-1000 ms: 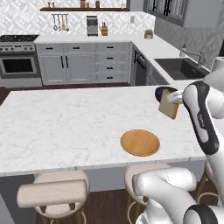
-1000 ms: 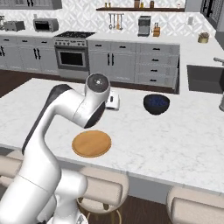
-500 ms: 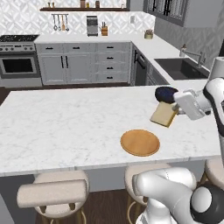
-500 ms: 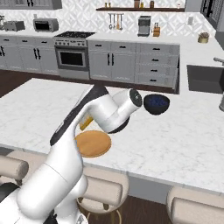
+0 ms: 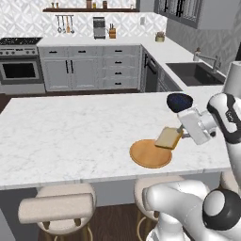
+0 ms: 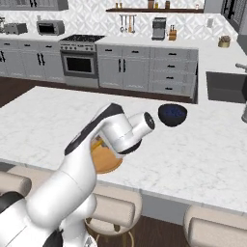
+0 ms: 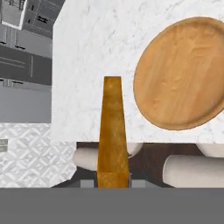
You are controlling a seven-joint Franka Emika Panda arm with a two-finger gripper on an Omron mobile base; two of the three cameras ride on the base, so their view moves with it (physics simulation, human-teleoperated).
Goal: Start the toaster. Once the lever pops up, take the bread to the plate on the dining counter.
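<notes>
The bread [image 5: 169, 138] is 1 square tan slice with a golden crust, held tilted in the air just above the right rim of the plate [image 5: 150, 154]. In the hand view the bread [image 7: 113, 131] shows edge-on as a tall orange-brown strip rising from the bottom, with the plate [image 7: 182, 72] to its right. The gripper [image 5: 181, 132] pinches the slice at its right edge, its 2 fingers pressed against the bread's faces.

The plate is round, orange-brown and wooden, lying flat on the dining counter [image 5: 70, 132] near the counter's near edge. In the right base view the plate [image 6: 103, 159] is partly hidden behind the arm's white body.

A dark blue bowl [image 5: 179, 101] sits on the counter farther back and to the right of the plate, well apart from it; the right base view shows the same bowl [image 6: 172, 114] beyond the arm.

3 padded stools [image 5: 56, 207] stand tucked under the near edge of the counter. Across the floor, grey cabinets line the far wall with an oven [image 5: 19, 69] at the left, and a sink [image 5: 192, 73] is set in the counter at the right.
</notes>
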